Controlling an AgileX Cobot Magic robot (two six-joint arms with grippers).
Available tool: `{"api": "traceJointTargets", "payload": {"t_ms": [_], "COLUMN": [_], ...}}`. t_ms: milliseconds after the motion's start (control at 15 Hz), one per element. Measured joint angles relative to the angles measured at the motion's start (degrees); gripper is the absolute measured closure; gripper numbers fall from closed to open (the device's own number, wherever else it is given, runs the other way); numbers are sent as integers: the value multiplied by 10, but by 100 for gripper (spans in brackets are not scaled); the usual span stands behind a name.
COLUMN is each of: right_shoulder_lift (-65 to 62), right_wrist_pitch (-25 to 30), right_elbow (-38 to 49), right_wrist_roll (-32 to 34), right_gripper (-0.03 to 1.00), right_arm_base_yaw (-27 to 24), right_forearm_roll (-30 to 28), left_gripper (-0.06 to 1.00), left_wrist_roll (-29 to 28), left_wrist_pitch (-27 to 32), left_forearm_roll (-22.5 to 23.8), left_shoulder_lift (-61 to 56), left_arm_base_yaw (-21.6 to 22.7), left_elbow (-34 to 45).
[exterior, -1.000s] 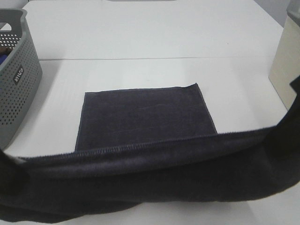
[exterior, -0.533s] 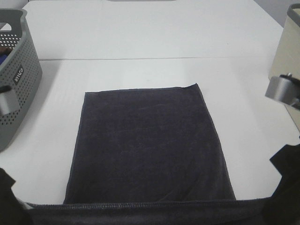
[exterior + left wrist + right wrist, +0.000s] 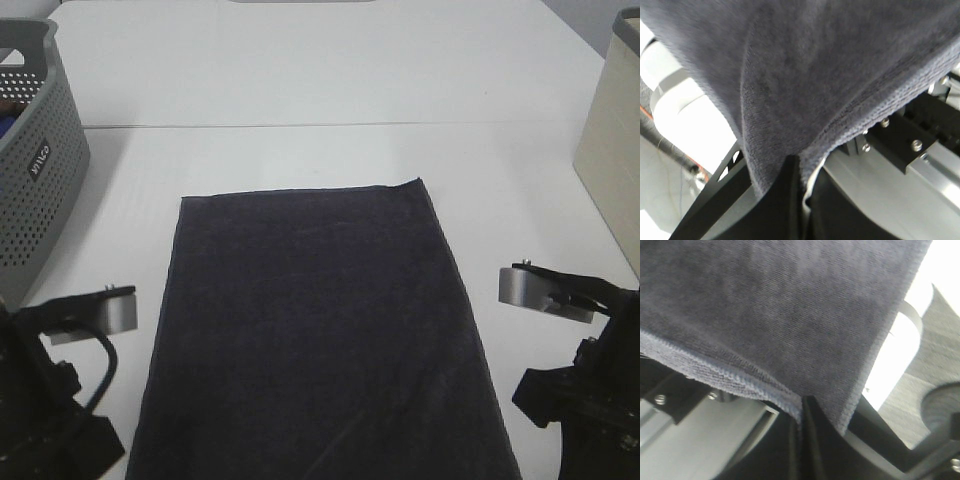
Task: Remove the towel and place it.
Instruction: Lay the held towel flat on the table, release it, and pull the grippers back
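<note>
The dark charcoal towel (image 3: 320,330) lies spread flat on the white table (image 3: 320,90). Its far hem is at mid-table and its near end runs off the bottom of the exterior view. My left arm (image 3: 60,400) is at the towel's near left corner and my right arm (image 3: 590,390) at its near right corner; the fingers are hidden there. In the left wrist view my left gripper (image 3: 801,167) is shut on a hemmed towel (image 3: 805,75) corner. In the right wrist view my right gripper (image 3: 802,407) is shut on the other towel (image 3: 770,305) corner.
A grey perforated basket (image 3: 40,170) stands at the left edge of the table. A beige box (image 3: 612,150) stands at the right edge. A seam (image 3: 330,125) crosses the table behind the towel.
The raised near edge of the towel has come down and toward the camera, so the towel now lies flat at full length. Both arms have dropped low at its near corners.
</note>
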Motion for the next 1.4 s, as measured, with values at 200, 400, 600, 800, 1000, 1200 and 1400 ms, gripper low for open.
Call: {"api": "traceJointTargets", "payload": {"t_ms": [200,400,600,800,1000,1200,1400], "right_shoulder_lift": [24,27,27,27,27,27,27], "right_wrist_pitch": [-5,-13,-15,-20,-27,-30,-33], "right_elbow": [2,4,4,4,4,4,4], "right_wrist_roll": [-1,-1,-1,-1,-1,-1,-1], "right_gripper": [96,96,96,94,86,65,41], "right_arm_base_yaw": [0,-1,-1,-2,-7,-7,-7], "right_forearm_roll": [-38,-62,-65,-60,-87,-104,-92], "left_gripper": [94,94,94,94,92,65,24], "left_wrist_roll": [3,10,13,13,13,13,17], "left_wrist_pitch": [-31,-42,-42,-42,-42,-42,-48], "left_forearm_roll": [-12,-27,-33,-36,-26,-53,-74], "left_shoulder_lift": [51,80,84,84,84,85,89], "left_arm_base_yaw": [-56,-77,-77,-77,-77,-77,-77], "left_elbow": [-1,-9,-10,-10,-9,-6,-6]}}
